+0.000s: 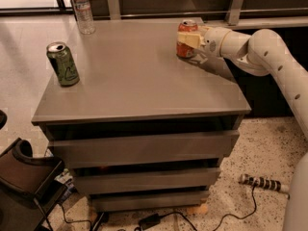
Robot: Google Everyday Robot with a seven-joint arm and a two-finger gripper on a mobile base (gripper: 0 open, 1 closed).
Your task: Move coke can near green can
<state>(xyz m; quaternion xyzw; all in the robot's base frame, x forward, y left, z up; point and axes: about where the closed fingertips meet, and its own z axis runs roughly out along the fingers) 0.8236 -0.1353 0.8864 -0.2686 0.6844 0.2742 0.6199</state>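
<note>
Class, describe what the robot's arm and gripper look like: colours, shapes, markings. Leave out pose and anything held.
The arm is glossy white and tubular, made of rounded, bulging segments with smooth joints and a few small dark dots on its casing. No cables or sleeves show on it. The gripper, at the coke can on the table's far right, has flat cream fingers.

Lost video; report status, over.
Gripper far right, jaws shut on coke can. Green can far left, well apart. Water bottle back left, off the direct line.
</note>
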